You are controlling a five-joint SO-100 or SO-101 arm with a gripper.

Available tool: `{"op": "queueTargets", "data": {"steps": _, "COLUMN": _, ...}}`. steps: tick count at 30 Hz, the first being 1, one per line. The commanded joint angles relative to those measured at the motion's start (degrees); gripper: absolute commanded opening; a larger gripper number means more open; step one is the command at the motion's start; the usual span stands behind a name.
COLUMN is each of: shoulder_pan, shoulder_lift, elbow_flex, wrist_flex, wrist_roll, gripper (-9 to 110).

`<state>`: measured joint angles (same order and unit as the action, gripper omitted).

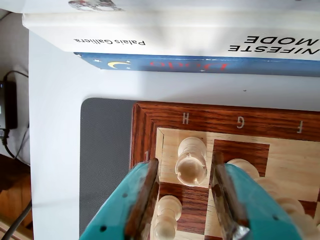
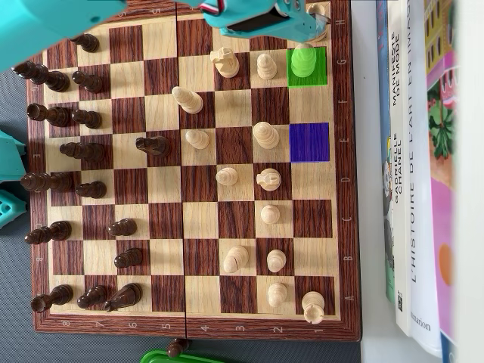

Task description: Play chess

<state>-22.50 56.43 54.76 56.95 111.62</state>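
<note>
In the wrist view my teal gripper (image 1: 184, 165) hangs open over the corner of the wooden chessboard (image 1: 165, 115). Its two fingers stand either side of a light rook (image 1: 191, 159) on square H1, with gaps on both sides. A light pawn (image 1: 166, 217) stands just below, close to the left finger (image 1: 142, 190). In the overhead view the gripper (image 2: 306, 21) is at the top right corner. A green-tinted square (image 2: 321, 74) under a light piece lies right beneath it, and a purple-tinted empty square (image 2: 309, 142) lies two squares further down. Dark pieces (image 2: 57, 113) line the left side.
Books (image 2: 423, 189) (image 1: 175, 40) lie along the board's right edge in the overhead view and ahead of the gripper in the wrist view. A grey mat (image 1: 102, 150) lies under the board. A black power adapter (image 1: 7, 105) sits off the table. A green object (image 2: 178, 357) pokes in at the bottom.
</note>
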Motion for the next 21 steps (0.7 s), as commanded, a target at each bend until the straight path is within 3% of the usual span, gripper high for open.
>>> {"op": "queueTargets", "data": {"steps": 1, "shoulder_pan": 0.4, "shoulder_lift": 0.7, "elbow_flex": -2.3, "wrist_flex": -0.5, "wrist_roll": 0.0, "gripper": 16}}
{"op": "queueTargets", "data": {"steps": 21, "shoulder_pan": 0.3, "shoulder_lift": -1.1, "elbow_flex": -2.5, "wrist_flex": -1.0, "wrist_roll": 0.1, "gripper": 16}}
